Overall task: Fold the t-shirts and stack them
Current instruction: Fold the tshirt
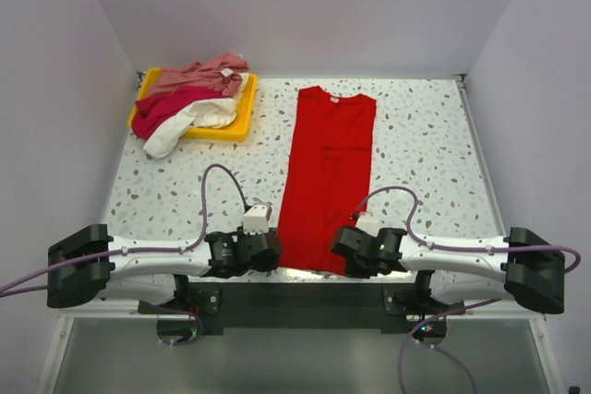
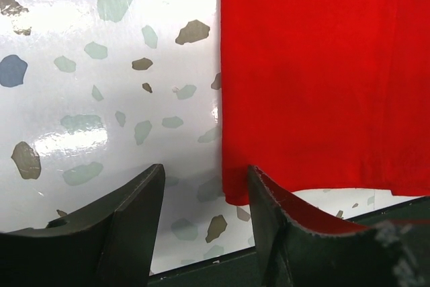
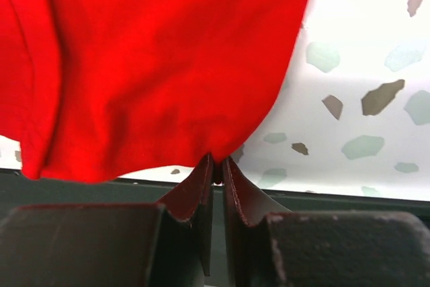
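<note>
- Far left, your yellow tray (image 1: 238, 126) carries the heaped t-shirts (image 1: 189, 99).
- Your left claw (image 2: 205, 179) stands apart at the red t-shirt (image 1: 328, 168)'s near-left hem corner.
- That shirt lies lengthwise mid-worktop (image 1: 420, 136).
- Your right claw (image 3: 215, 163) is clamped on its near-right hem.

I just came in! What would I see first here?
A bright red t-shirt lies long and flat in the middle of the speckled table. At the far left, a yellow tray holds a heap of pink, crimson and white shirts. At the near hem, the right gripper has its jaws pinched on the cloth; the left gripper has its jaws open.
</note>
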Robot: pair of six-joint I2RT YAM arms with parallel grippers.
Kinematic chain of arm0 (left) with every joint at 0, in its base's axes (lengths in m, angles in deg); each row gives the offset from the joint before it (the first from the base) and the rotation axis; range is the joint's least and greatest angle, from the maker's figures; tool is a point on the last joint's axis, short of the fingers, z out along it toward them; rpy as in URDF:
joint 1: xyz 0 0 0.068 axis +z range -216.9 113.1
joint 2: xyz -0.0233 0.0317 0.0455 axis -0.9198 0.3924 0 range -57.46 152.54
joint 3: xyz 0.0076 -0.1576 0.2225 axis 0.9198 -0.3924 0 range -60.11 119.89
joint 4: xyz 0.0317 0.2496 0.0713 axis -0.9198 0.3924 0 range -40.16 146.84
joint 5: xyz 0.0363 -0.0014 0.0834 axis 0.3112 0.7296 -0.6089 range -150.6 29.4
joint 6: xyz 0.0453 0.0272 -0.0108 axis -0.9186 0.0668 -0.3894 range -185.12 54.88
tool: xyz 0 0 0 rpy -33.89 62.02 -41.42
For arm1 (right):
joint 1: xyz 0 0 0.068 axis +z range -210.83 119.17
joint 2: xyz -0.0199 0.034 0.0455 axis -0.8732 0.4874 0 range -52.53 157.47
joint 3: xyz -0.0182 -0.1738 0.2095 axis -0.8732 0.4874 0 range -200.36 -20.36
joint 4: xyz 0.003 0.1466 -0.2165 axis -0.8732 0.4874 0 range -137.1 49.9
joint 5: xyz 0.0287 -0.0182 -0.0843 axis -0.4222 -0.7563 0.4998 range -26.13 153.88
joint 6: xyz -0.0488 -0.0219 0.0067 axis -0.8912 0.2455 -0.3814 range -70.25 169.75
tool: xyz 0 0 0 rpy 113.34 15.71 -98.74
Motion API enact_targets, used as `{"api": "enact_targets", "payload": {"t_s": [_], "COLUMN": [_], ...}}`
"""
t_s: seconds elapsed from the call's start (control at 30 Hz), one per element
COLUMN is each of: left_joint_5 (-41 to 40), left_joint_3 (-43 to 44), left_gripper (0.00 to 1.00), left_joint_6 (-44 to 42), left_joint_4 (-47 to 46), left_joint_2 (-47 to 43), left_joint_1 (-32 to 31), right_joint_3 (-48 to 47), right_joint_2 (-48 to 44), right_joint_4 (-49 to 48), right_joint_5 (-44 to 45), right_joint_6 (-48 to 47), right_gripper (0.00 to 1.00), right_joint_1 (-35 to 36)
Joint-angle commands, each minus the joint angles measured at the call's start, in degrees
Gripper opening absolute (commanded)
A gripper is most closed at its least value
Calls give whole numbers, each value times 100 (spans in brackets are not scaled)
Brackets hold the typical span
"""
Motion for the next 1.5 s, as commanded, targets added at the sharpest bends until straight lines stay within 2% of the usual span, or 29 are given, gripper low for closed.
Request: {"api": "enact_targets", "payload": {"t_s": [0.0,0.57,0.8,1.07,1.47], "left_joint_5": [7,367,552,560,587], "left_joint_3": [42,-72,-116,-98,-204], "left_gripper": [57,54,38,0,0], "left_joint_6": [-14,-120,-208,-190,-6], "left_joint_4": [77,-503,-775,-644,-169], "left_joint_2": [120,225,402,375,-319], "left_joint_1": [-2,-2,-2,-2,-213], "right_joint_3": [-111,-94,-59,-15,20], "right_joint_2": [196,310,205,-6,-603], "right_joint_4": [-215,-312,-207,-66,645], "right_joint_5": [296,323,393,472,305], "right_joint_6": [11,-7,46,99,134], "right_gripper": [11,8,7,0,0], "right_joint_1": [33,33,33,33,42]}}
